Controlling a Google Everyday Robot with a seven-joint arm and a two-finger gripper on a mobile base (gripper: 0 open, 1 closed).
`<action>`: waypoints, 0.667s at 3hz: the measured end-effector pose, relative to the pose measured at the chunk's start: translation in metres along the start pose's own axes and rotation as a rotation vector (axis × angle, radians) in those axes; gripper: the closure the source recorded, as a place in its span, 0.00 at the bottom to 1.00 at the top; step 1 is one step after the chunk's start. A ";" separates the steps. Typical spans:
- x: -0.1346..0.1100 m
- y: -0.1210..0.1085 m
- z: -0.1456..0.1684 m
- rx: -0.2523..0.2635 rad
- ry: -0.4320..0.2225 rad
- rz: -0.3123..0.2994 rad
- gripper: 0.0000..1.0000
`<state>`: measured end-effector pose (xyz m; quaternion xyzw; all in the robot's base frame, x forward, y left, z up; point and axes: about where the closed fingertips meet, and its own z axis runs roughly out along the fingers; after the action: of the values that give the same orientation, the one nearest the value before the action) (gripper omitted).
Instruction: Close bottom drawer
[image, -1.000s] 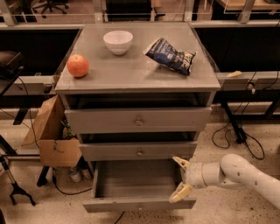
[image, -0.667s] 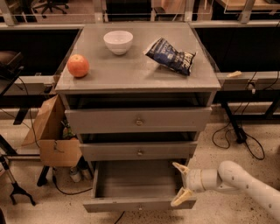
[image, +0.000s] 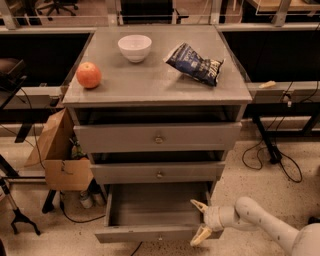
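Nothing can be read anywhere. The dark blue snack bag (image: 195, 63) in the upper right of the frame carries pale print that cannot be made out. The gripper (image: 200, 222) sits at lower right, fingers spread, at the bottom drawer's (image: 150, 233) right front corner.

- My tool (image: 200, 220) sat at the right front corner of the bottom drawer (image: 145, 233), fingers spread.
- Open floor (image: 235, 180) lay to its right.
- A cardboard box (image: 57, 155) crowded the left side.
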<state>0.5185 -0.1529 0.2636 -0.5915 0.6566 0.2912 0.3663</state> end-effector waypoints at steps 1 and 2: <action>0.030 0.002 0.022 0.009 0.105 0.006 0.00; 0.046 -0.003 0.037 0.058 0.211 -0.001 0.00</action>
<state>0.5252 -0.1492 0.2056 -0.6085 0.6992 0.2081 0.3122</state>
